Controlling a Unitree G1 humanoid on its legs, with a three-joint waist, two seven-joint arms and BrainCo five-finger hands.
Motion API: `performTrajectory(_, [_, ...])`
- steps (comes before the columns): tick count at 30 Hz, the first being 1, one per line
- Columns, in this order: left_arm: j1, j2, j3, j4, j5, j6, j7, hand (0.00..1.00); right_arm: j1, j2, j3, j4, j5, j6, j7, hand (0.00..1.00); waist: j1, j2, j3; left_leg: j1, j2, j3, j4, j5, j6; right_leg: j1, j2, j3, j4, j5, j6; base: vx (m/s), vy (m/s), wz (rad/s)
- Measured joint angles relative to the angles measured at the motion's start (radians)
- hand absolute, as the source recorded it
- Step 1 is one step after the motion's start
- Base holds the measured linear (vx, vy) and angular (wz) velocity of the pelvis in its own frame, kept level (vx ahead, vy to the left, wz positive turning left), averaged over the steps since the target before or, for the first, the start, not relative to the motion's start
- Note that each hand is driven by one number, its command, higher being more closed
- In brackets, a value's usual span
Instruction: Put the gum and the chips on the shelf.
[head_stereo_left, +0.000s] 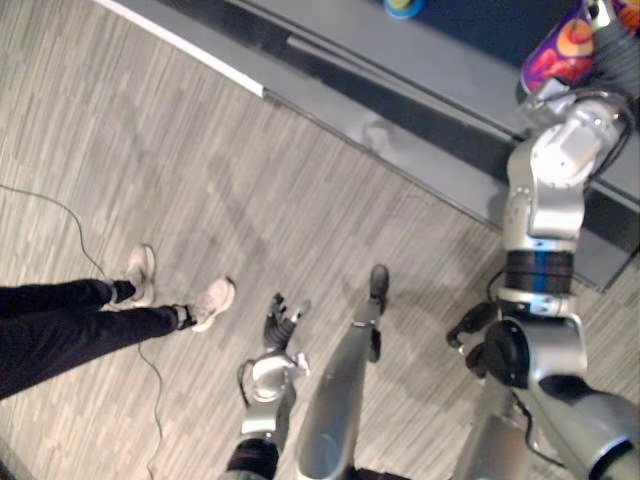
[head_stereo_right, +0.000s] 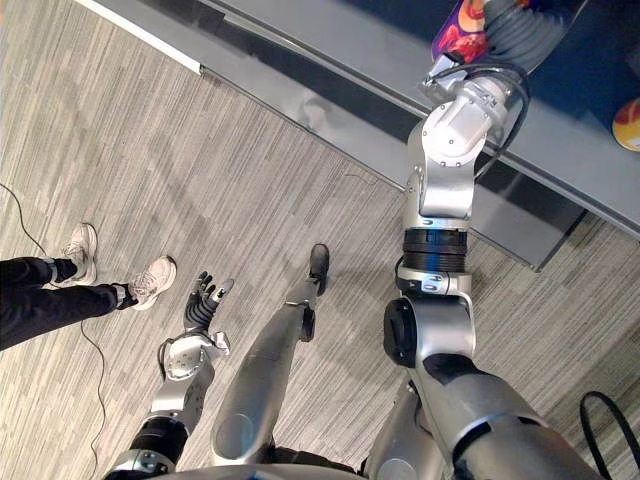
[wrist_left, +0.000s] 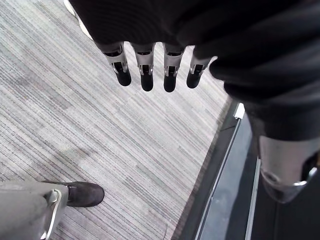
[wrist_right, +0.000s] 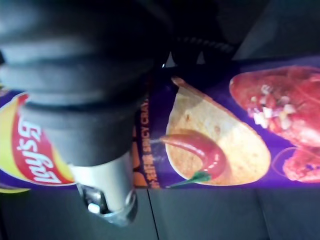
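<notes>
Chips, one glossy purple pack, sit at the upper right of the left eye view, over the grey shelf and right against the right hand. That hand's dark cover hides its grip, so I cannot tell whether it holds the pack or has let go.

The pack looks light and thin-walled, with a slick skin and brittle contents. A gentle hold around its middle would probably suit it best, since a hard squeeze could crush it.

I cannot pick out the gum for certain. One small blue and yellow round thing lies at the top edge, and one yellow and red round thing at the right edge; either might be it.

The left hand hangs at lower left over the floor, fingers straight and empty. One person's two shoes stand at left.
</notes>
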Motion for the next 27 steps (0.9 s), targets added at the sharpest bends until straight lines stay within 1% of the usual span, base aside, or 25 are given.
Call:
performTrajectory(3, [0.0, -0.015, 0.0, -0.017, 0.0, 0.0, -0.001, 0.0, -0.01, -0.01, 0.004, -0.001, 0.0, 0.0, -0.001, 1.0, 0.002, 0.0, 0.0, -0.015, 0.0, 0.0, 0.005, 0.0, 0.0, -0.014, -0.004, -0.003, 0.01, -0.003, -0.004, 0.0, -0.042, 0.04])
performTrajectory(8, [0.0, -0.015, 0.0, -0.048, -0.011, -0.001, -0.003, 0.0, -0.028, -0.04, 0.022, -0.001, -0.001, 0.001, -0.001, 1.0, 0.003, 0.0, 0.0, -0.052, 0.003, 0.002, 0.01, 0.0, 0.006, -0.048, -0.01, -0.009, 0.021, -0.01, -0.009, -0.01, -0.04, 0.05])
performTrajectory(10, [0.0, -0.015, 0.0, -0.05, -0.036, -0.001, -0.003, 0.0, -0.028, -0.041, 0.02, 0.0, -0.001, 0.006, -0.005, 1.0, 0.002, 0.0, 0.0, -0.056, 0.006, 0.003, 0.011, 0.004, 0.003, -0.05, -0.01, -0.014, 0.021, -0.011, -0.009, 0.01, -0.051, 0.05])
performTrajectory(14, [0.0, -0.015, 0.001, -0.076, -0.04, -0.001, -0.003, 0.0, -0.043, -0.042, 0.021, 0.0, -0.002, 0.006, -0.011, 1.0, 0.005, 0.0, 0.0, -0.089, 0.006, 0.004, 0.015, 0.011, 0.001, -0.082, -0.012, -0.014, 0.033, -0.012, -0.011, 0.01, -0.043, 0.02])
performTrajectory(17, [0.0, -0.02, 0.001, -0.086, -0.04, -0.001, -0.002, 0.0, -0.043, -0.041, 0.021, 0.015, -0.003, 0.015, -0.03, 1.0, 0.015, 0.0, 0.0, -0.094, 0.007, 0.005, 0.017, 0.014, 0.005, -0.089, -0.013, -0.014, 0.038, -0.014, -0.014, 0.01, -0.041, 0.0])
performTrajectory(21, [0.0, -0.021, 0.002, -0.089, -0.04, -0.001, -0.002, 0.0, -0.044, -0.044, 0.021, 0.02, -0.04, 0.015, -0.03, 1.0, 0.019, 0.0, 0.0, -0.099, 0.005, 0.005, 0.021, 0.014, 0.005, -0.095, -0.02, -0.014, 0.051, -0.021, -0.015, 0.0, -0.042, 0.03])
performTrajectory(27, [0.001, -0.021, 0.007, -0.09, -0.041, -0.001, -0.002, 0.0, -0.058, -0.06, 0.035, 0.052, -0.047, 0.008, -0.019, 1.0, 0.018, 0.0, 0.0, -0.115, 0.014, 0.027, 0.027, 0.012, 0.007, -0.115, -0.024, -0.013, 0.057, -0.026, -0.017, -0.01, -0.025, 0.02])
